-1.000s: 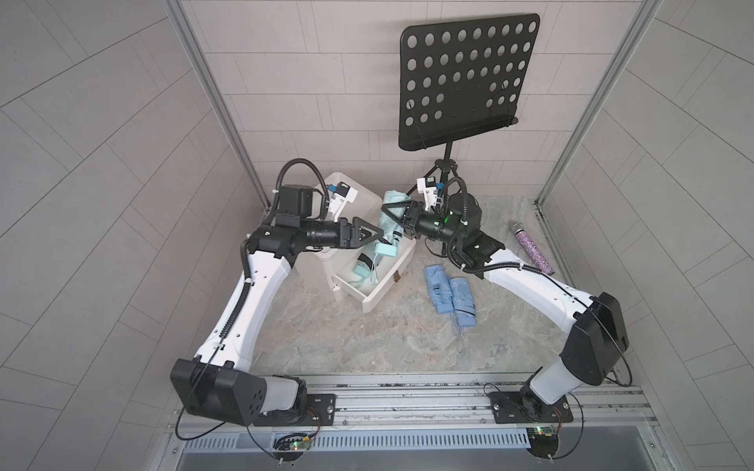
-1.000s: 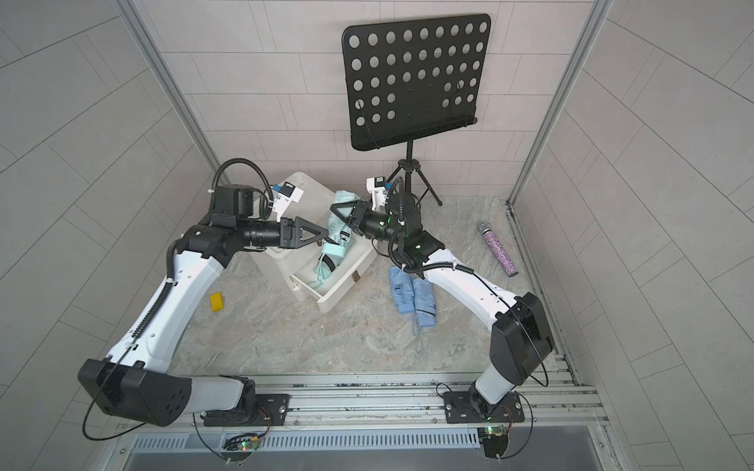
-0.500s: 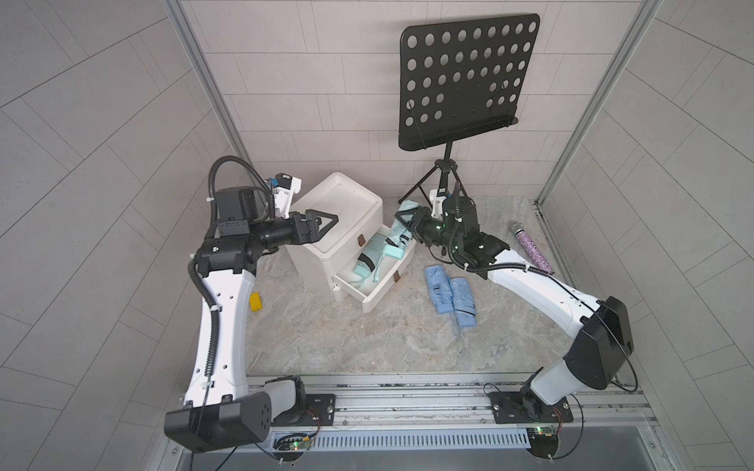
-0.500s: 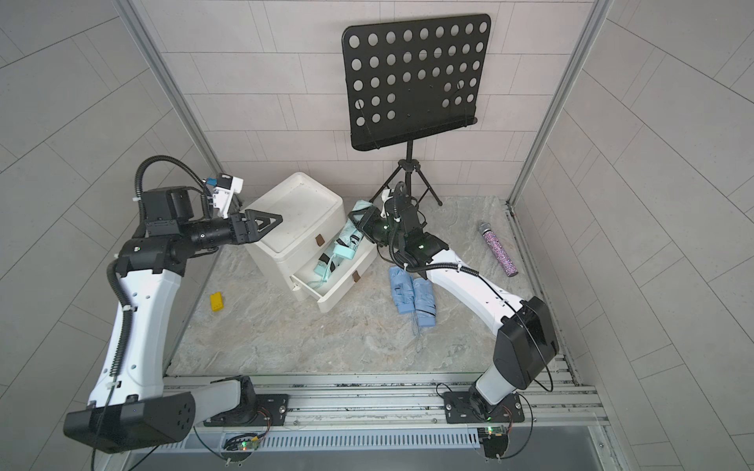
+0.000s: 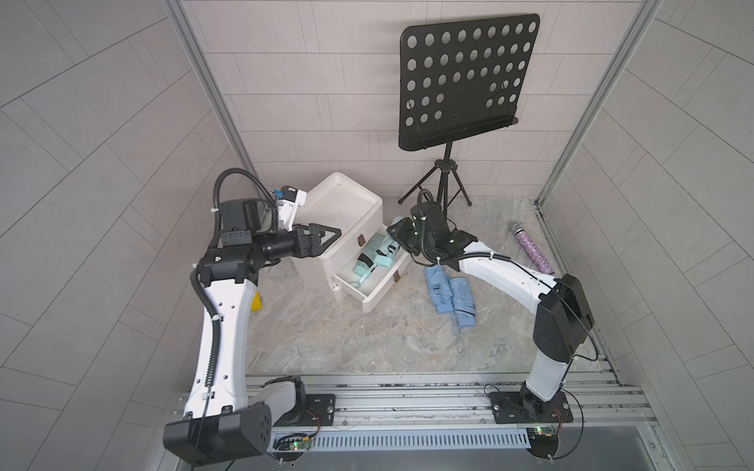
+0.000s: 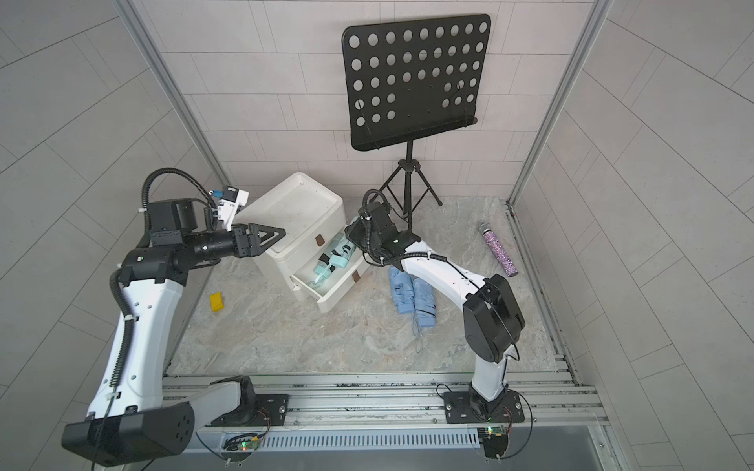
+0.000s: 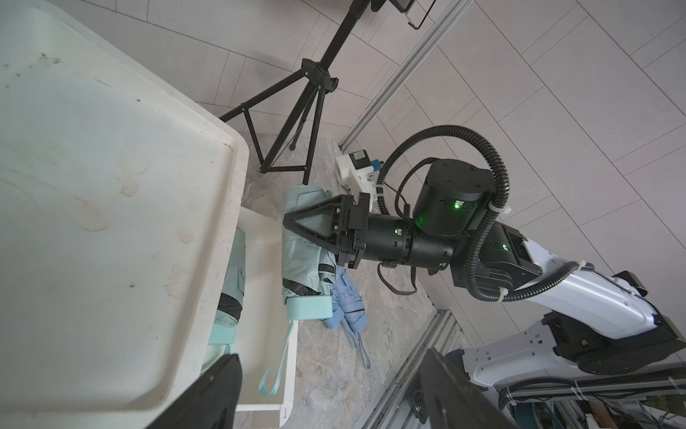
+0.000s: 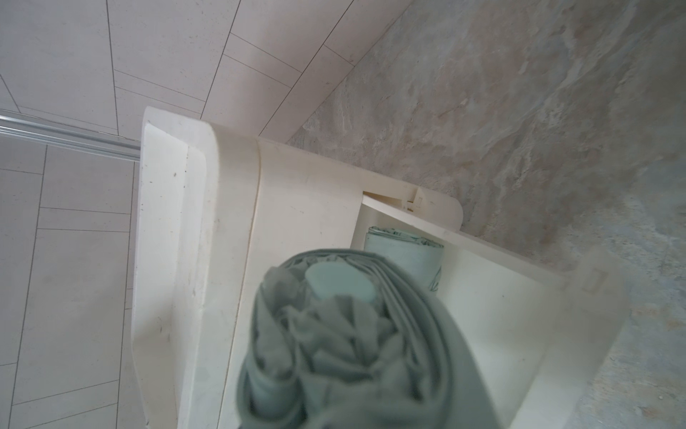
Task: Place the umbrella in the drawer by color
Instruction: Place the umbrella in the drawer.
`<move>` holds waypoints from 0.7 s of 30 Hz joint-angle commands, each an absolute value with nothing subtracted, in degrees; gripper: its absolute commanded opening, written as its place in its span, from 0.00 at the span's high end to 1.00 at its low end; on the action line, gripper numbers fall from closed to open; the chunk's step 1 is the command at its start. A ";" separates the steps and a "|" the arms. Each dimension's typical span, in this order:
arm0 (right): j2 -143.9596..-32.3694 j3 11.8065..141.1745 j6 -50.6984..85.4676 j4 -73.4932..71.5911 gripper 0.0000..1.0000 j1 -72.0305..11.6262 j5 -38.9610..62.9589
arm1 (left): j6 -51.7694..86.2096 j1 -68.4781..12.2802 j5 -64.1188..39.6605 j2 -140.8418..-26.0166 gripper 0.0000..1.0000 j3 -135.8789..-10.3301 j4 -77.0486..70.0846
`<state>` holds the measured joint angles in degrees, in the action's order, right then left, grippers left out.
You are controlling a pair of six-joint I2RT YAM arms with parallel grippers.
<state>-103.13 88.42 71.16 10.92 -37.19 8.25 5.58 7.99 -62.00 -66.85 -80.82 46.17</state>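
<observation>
My right jaws grip the mint umbrella point(image 7: 302, 260), part-closed, tilted over the open lower drawer point(image 5: 381, 293) where its twin point(image 7: 232, 289) lies. I'd lower it alongside the twin before letting go. My left jaws gape empty over the cabinet point(image 5: 342, 204). Blue umbrellas point(image 5: 451, 295) lie at the drawer's three o'clock on the marbled bench point(image 5: 347, 338); tiled walls close round.
</observation>
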 commanded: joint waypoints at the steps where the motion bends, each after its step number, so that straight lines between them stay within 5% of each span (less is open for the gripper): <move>1: -103.97 92.20 70.42 12.65 0.73 -38.03 5.39 | 3.00 8.35 -64.28 -66.18 0.17 -79.26 48.07; 21: -113.11 100.59 68.03 20.85 0.67 -39.72 3.04 | -5.55 -5.77 -40.78 -63.46 0.17 -77.31 53.76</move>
